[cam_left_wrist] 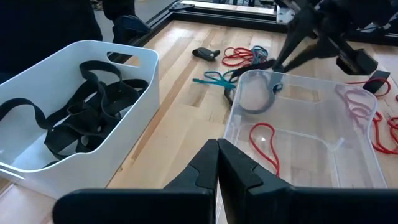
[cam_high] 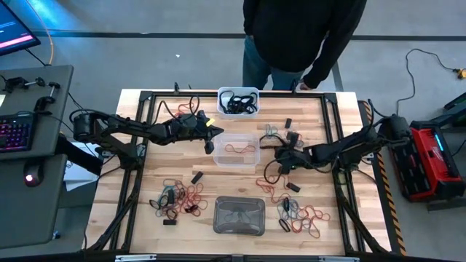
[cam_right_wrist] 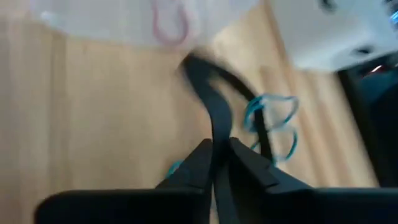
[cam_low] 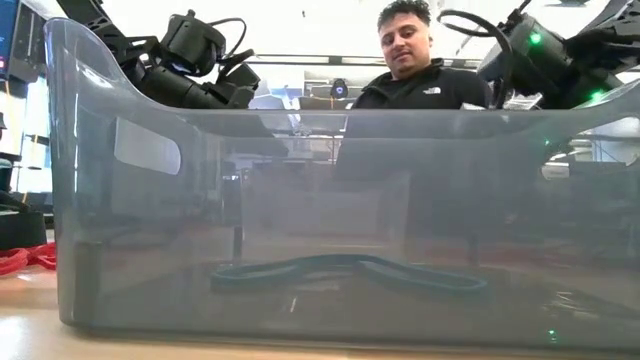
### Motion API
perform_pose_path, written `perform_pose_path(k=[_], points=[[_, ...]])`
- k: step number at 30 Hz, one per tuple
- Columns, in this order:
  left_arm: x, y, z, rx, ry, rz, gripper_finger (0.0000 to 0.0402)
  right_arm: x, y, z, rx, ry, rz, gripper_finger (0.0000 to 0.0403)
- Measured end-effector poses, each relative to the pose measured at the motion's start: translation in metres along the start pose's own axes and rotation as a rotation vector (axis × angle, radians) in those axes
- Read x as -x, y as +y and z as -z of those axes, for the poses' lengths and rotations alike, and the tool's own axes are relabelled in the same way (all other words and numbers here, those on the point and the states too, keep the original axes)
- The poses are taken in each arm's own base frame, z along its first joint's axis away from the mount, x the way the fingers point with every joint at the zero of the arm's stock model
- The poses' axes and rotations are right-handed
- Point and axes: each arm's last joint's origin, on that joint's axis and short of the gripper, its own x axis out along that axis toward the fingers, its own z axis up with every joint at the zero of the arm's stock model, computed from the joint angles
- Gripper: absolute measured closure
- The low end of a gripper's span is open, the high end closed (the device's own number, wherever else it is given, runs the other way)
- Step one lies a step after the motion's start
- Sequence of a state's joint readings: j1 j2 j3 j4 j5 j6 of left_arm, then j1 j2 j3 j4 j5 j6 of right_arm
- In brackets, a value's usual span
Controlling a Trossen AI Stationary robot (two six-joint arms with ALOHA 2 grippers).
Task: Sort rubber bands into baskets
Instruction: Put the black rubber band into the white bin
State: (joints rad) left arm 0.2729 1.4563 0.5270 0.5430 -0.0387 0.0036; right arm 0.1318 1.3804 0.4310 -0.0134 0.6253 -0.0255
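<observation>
The wooden bench (cam_high: 145, 196) lies bare along its left strip and between the opaque white plastic tub (cam_high: 238, 101) and the clear plastic tub (cam_high: 236, 148), where the left tool (cam_high: 210, 138) hangs. The translucent grey tub (cam_high: 239, 215) blocks the near middle. Loose red, black and teal rubber bands (cam_high: 180, 198) clutter both near corners. The right tool (cam_high: 282, 155) crowds the clear tub's right side, seemingly pinching a black band (cam_right_wrist: 214, 106). A person in dark clothes (cam_high: 302, 33) stands at the far edge.
</observation>
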Motion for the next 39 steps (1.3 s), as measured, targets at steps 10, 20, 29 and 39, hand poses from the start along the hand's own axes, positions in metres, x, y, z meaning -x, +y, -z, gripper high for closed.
perform_pose_path(k=[10,20,29,39], points=[[0.000,0.000,0.000,0.000,0.000,0.000,0.0402,0.008,-0.003,-0.016,-0.106,0.126,-0.128,0.0235],[0.000,0.000,0.000,0.000,0.000,0.000,0.0401,0.005,-0.043,-0.057,-0.455,0.147,-0.143,0.0224],[0.000,0.000,0.000,0.001,0.000,0.000,0.0402,-0.022,-0.097,-0.051,-0.794,0.141,-0.100,0.0224],[0.000,0.000,0.001,0.001,0.006,0.000,0.0402,-0.062,-0.093,-0.042,-0.857,0.196,-0.116,0.0224]])
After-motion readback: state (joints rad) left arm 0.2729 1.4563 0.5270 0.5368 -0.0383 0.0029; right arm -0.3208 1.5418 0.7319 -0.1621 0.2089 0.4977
